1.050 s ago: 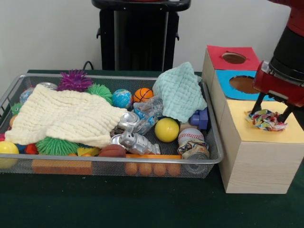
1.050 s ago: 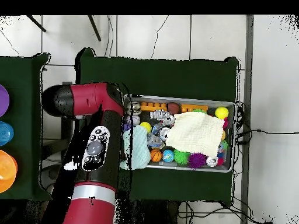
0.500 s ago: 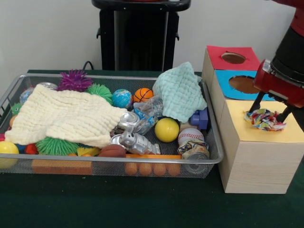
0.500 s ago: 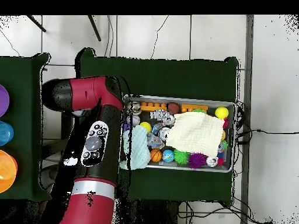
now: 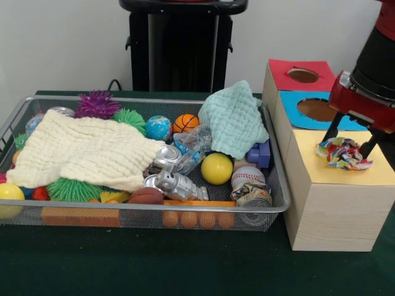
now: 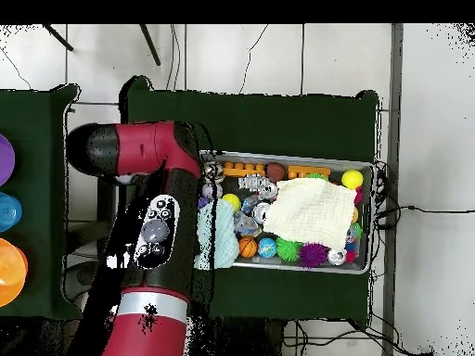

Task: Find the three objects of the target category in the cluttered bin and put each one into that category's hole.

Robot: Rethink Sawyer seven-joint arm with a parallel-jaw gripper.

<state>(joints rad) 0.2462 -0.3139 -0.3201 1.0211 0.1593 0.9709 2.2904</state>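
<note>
A crumpled, many-coloured wad [image 5: 343, 153] lies on the yellow top [image 5: 336, 172] of the nearest wooden box. My gripper [image 5: 344, 148] hangs just over it, open, one dark finger on each side of the wad. Behind the yellow box stand a blue-topped box with a round hole [image 5: 316, 109] and a red-topped box with a round hole [image 5: 303, 74]. The wad hides any hole in the yellow top. In the overhead view my red arm [image 6: 158, 232] covers the boxes and the gripper.
The wire-mesh bin [image 5: 185, 208] left of the boxes holds a cream cloth [image 5: 86, 151], a teal cloth [image 5: 233, 118], a yellow ball [image 5: 216, 168], a baseball [image 5: 247, 176], crushed cans [image 5: 170, 158], spiky balls and blocks. A black stand [image 5: 182, 43] rises behind.
My gripper has risen a little above the yellow box top. The wad stays on the box, shifted only slightly. The bin's contents have not moved.
</note>
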